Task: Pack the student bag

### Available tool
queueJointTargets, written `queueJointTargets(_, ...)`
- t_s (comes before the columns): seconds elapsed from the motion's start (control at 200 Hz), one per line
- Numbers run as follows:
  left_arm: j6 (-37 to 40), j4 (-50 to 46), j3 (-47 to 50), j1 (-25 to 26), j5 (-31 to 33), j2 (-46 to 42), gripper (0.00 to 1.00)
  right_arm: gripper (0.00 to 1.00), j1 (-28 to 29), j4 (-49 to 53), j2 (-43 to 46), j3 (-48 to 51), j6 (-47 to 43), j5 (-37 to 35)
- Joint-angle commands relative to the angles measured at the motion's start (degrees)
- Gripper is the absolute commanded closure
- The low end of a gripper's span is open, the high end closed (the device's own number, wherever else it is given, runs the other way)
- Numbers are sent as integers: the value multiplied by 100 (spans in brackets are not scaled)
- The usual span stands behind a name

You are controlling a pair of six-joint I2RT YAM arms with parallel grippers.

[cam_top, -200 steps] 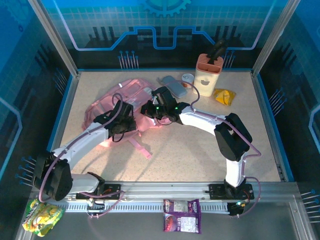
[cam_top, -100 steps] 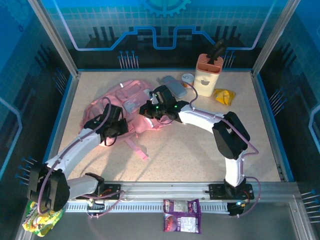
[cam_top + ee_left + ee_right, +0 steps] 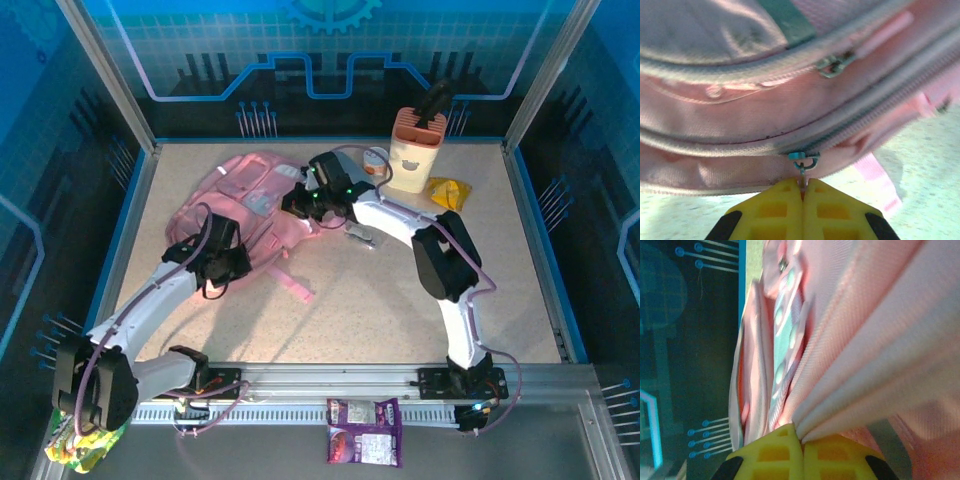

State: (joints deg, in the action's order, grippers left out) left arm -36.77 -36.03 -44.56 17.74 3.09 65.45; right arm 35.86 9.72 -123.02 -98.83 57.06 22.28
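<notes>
Student bag point(image 3: 250, 190) now lifted, bunched; left jaws pinch zipper pull point(image 3: 804, 161), right jaws clamp bag fabric.

- student bag point(image 3: 240, 185) was pink w/ pale trim
- zip pull point(image 3: 801, 157) showed teal
- left gripper point(image 3: 802, 187) was yellow
- table point(image 3: 400, 300) was beige, speckled
- pkt point(image 3: 448, 192) was yellow

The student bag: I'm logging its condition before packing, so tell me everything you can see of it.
The student bag is a soft pink fabric backpack with pale front pockets and white trim. It lies slumped on the table, toward the far left, and one strap trails toward the arms. The left gripper has its jaws shut on a zipper pull at the bag's edge. The right gripper pinches a fold of its fabric.
</notes>
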Motion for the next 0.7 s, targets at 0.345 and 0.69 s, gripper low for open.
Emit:
queueJointTargets(0.345, -863, 937, -687, 675, -472, 662, 100, 46, 107, 883, 597, 505, -685, 48)
queueJointTargets(0.69, -1033, 884, -748, 909, -513, 704, 100, 41, 554, 80, 514, 982, 597, -191)
